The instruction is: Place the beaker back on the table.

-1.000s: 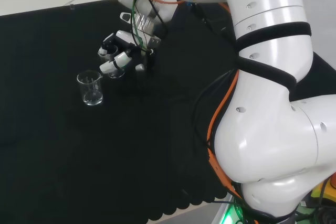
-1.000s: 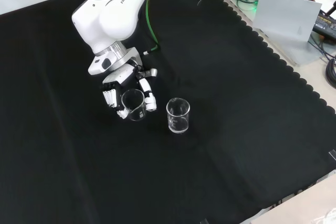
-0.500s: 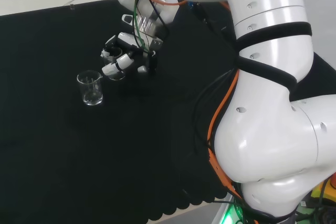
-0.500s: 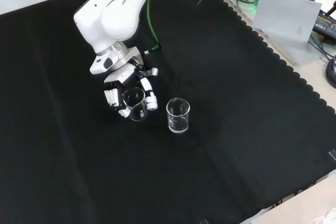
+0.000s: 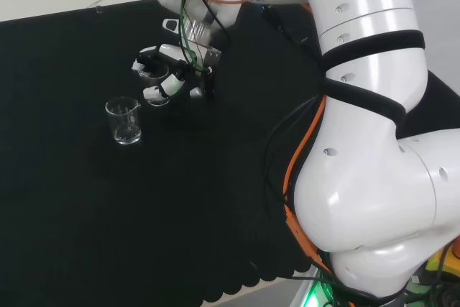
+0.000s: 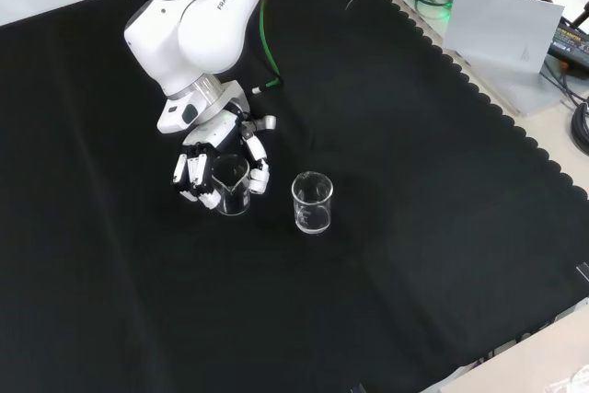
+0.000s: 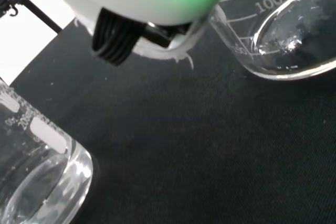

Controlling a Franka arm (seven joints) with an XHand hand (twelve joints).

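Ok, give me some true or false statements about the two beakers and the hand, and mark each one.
1. Two clear beakers are on or over the black cloth. True.
2. The hand has its fingers curled round one beaker. True.
3. The free beaker lies on its side. False: it stands upright.
4. In the front view the free beaker is to the left of the held one. False: it is to the right.
5. The two beakers touch each other. False: bare cloth shows between them in the front view.
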